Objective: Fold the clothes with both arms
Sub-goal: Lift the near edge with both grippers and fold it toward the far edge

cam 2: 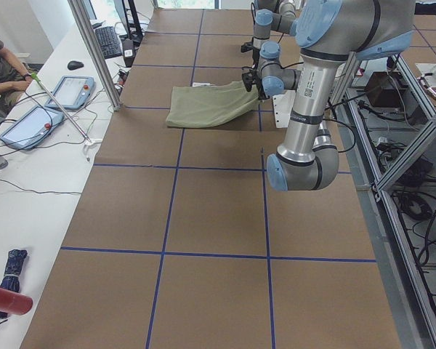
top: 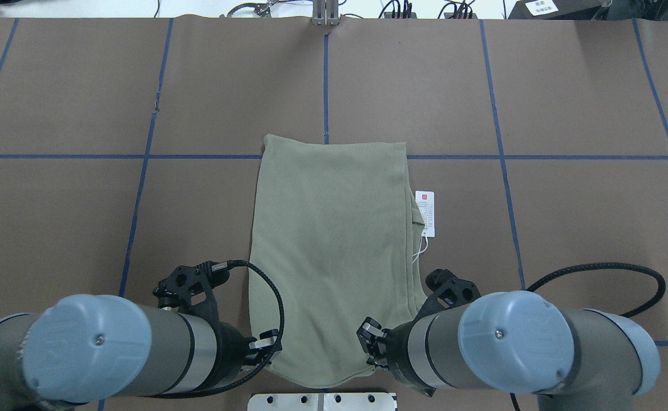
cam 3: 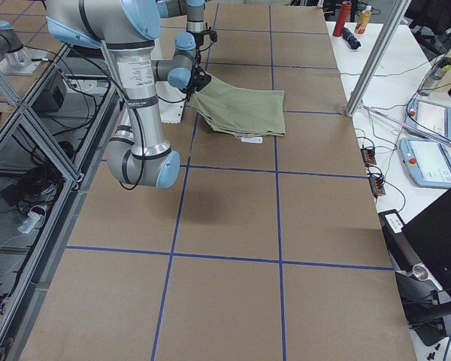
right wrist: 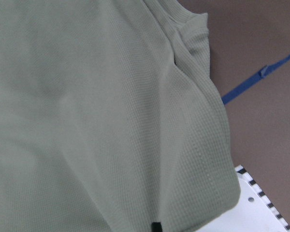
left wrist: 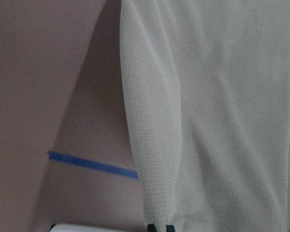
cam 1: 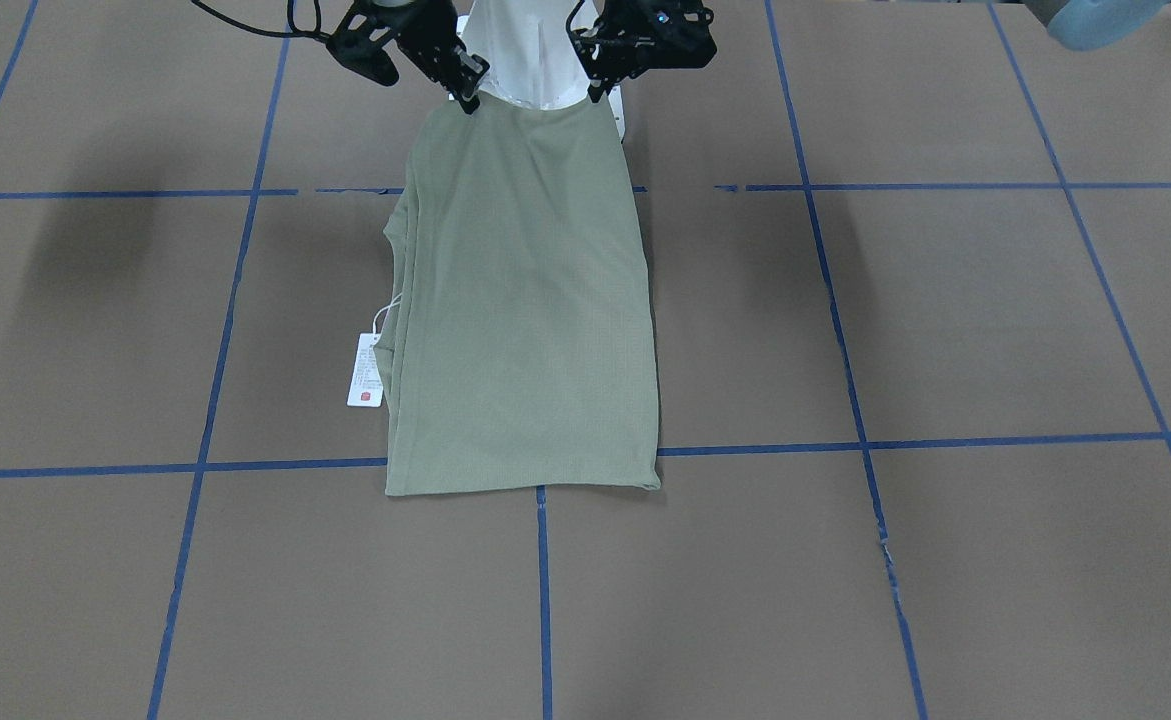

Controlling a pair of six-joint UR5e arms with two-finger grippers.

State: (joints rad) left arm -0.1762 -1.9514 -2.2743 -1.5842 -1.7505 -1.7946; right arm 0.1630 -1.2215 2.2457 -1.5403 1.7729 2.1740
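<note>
The pale sage-green shirt (cam 1: 525, 320) is folded into a long narrow strip in the middle of the table. Its far end lies flat, and its end nearest the robot is lifted off the table. My left gripper (cam 1: 597, 95) is shut on one corner of that raised edge, and my right gripper (cam 1: 468, 100) is shut on the other. From overhead the left gripper (top: 265, 345) and right gripper (top: 371, 342) flank the shirt (top: 334, 240). A white hang tag (top: 425, 213) lies beside the shirt on the robot's right. Both wrist views are filled with knit cloth (left wrist: 217, 121) (right wrist: 96, 111).
The white pedestal base (top: 322, 401) sits just under the lifted edge. Blue tape lines (cam 1: 543, 600) grid the brown table. At the far side stands a metal post (cam 2: 94, 54). A side bench holds tablets (cam 2: 71, 92), and a person (cam 2: 1, 67) sits there.
</note>
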